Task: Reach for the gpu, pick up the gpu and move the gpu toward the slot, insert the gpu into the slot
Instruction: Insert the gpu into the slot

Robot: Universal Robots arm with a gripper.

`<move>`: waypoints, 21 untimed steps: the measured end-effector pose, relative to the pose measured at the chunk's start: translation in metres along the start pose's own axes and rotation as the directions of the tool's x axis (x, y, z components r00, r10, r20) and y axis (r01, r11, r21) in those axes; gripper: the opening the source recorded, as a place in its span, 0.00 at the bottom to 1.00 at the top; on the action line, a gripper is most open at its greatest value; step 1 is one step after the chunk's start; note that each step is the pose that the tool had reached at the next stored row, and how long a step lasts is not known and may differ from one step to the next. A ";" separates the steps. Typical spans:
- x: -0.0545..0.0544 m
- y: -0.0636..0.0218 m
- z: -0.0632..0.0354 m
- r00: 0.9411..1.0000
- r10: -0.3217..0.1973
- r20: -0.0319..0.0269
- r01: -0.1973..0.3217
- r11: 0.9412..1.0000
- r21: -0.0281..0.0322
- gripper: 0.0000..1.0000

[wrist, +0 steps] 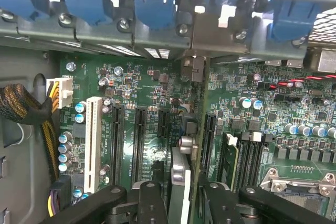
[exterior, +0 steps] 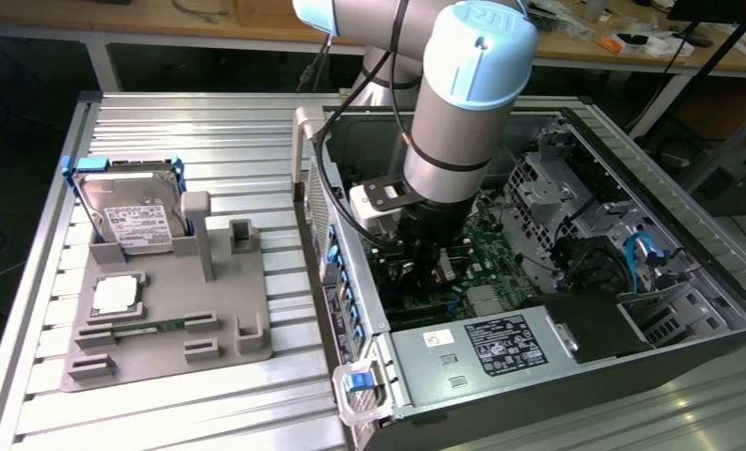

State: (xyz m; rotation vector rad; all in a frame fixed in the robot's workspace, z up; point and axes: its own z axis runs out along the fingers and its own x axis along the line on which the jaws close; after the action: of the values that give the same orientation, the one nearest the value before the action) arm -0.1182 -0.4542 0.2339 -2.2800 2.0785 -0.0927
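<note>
pincer (wrist: 181,195) low inside the open computer case (exterior: 674,291), its black fingers (wrist: 149,203) pinching the gpu (wrist: 178,182) from both sides, and the card hangs edge-on between them, a slim pale-edged sliver pointing straight down at the green motherboard (wrist: 252,103). in the exterior view the pincer (exterior: 429,268) sits right over the board at the end of the grey arm (exterior: 455,122), with the gpu (exterior: 446,265) a thin strip beneath it. whether the card's edge is touching the board, can't tell from here. the slot it is lined up over is hidden behind the card itself. beside it run dark connector strips (wrist: 139,140) and one white strip (wrist: 93,140), all parallel to the card. on the card's other side, the memory strips (wrist: 247,156) and the silver processor socket (wrist: 299,179). farther on, the blue clips (wrist: 155,6) along the case's rear wall. out on the tabletop (exterior: 210,122), at the exterior view's left, the grey fixture (exterior: 254,291) carries the hard drive (exterior: 135,221) upright and the square processor chip (exterior: 116,296) lying flat, well apart from the case.
</note>
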 end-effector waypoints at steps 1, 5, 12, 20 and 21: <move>0.000 0.0000 0.0000 1.000 0.000 0.000 0.000 1.000 0.000 0.36; 0.000 -0.0001 0.0000 1.000 0.000 0.000 0.000 1.000 0.000 0.42; 0.000 -0.0001 0.0000 1.000 0.000 0.000 0.000 1.000 0.000 0.49; 0.000 -0.0001 0.0000 1.000 0.000 0.000 0.000 1.000 0.000 0.56; 0.000 -0.0001 0.0000 1.000 0.000 0.000 0.000 1.000 0.000 0.56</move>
State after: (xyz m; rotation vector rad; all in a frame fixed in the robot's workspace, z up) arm -0.1181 -0.4542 0.2339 -2.2800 2.0784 -0.0933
